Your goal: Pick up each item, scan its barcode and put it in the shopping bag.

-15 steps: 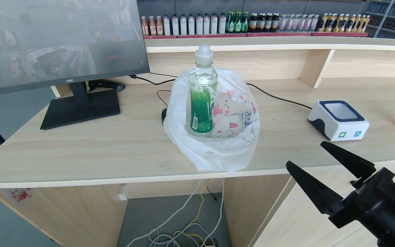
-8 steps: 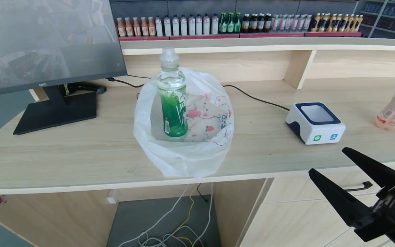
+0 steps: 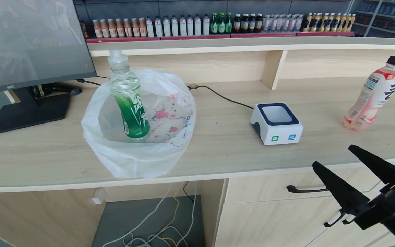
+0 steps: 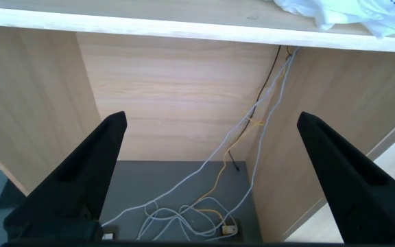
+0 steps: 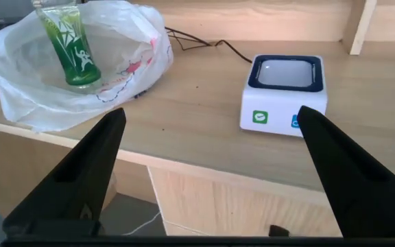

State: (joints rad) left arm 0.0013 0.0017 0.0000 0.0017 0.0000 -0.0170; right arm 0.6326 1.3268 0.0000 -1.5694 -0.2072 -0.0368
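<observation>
- Monitor (image 3: pixel 29 37): dark screen on a black stand (image 3: pixel 26 115), at the far left of the surface (image 3: pixel 218 154).
- Left pincer (image 4: pixel 211 120): held above the height of the surface, out in front of its front edge and facing the recess where loose cables (image 4: pixel 204 206) hang. Its jaws are spread wide and grip nothing.
- Shopping bag (image 3: pixel 132 154): white, thin plastic, mouth open upward, near the front edge of the surface and right of the monitor.
- Green-labelled bottle (image 3: pixel 129 103): stands inside the bag at its left side, its clear cap rising above the rim. The print on the label is too small to read.
- Printed pattern (image 3: pixel 170 120): red figures on the bag itself, just beside the bottle on its right.
- Cable (image 3: pixel 218 96): dark, running from behind the bag toward the scanner.
- Scanner (image 3: pixel 276 123): white box with a dark blue rim round its window and two small square stickers, green and blue, on the front. It stands apart from the bag.
- Shelf (image 3: pixel 218 34): rows of bottles in the room behind.
- Pink-labelled bottle (image 3: pixel 372 96): black cap, standing at the far right, well apart from the scanner. Its label bears large dark characters.
- Right pincer (image 3: pixel 333 156): hangs before the surface's front edge, below the scanner and pink bottle, above a drawer handle (image 3: pixel 307 189). The jaws are wide apart and empty.
</observation>
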